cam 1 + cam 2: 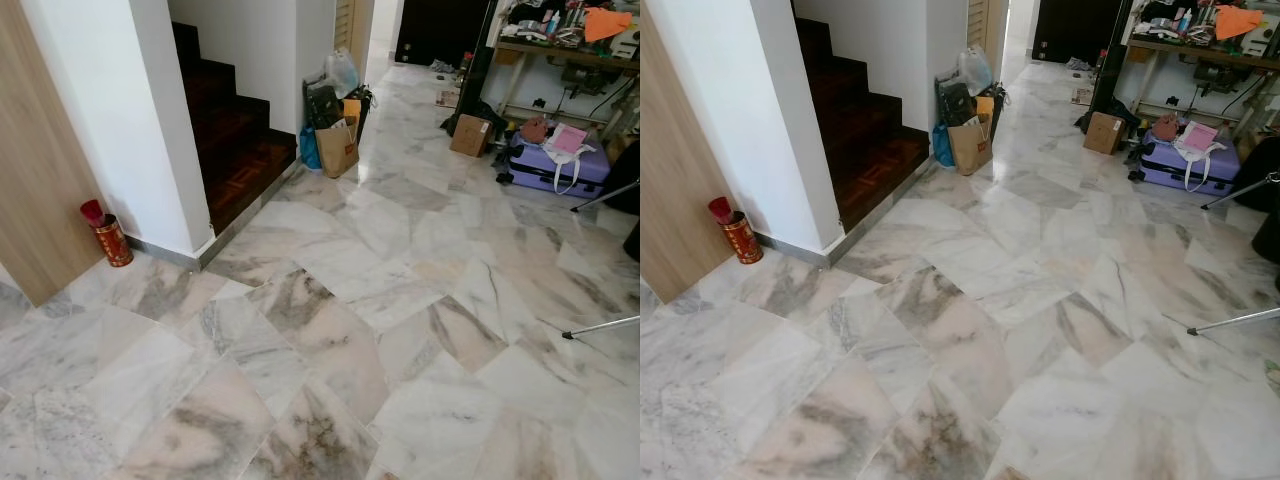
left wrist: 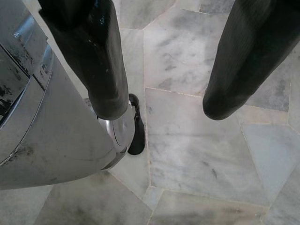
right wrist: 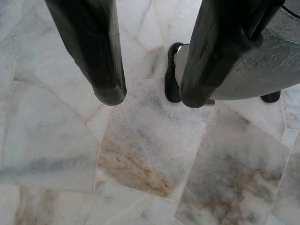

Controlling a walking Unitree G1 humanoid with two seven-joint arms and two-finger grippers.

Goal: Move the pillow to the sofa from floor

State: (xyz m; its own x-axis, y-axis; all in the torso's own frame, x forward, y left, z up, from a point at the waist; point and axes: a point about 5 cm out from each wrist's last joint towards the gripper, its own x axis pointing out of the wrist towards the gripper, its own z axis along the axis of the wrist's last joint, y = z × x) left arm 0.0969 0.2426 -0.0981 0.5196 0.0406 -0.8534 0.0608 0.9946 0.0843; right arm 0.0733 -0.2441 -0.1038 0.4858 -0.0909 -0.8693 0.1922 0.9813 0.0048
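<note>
Pillow and sofa lie somewhere beyond the marble floor [image 1: 330,330] ahead, so neither the left pincer [image 2: 164,101] nor the right pincer [image 3: 152,96], both hanging apart and empty, is nearer.

The worktop [image 1: 560,50] at the far right is cut by the picture's edge, and the small things on it are too small to tell. The stairs [image 1: 225,130] go up behind the white wall [image 1: 110,110], their upper steps hidden.
</note>
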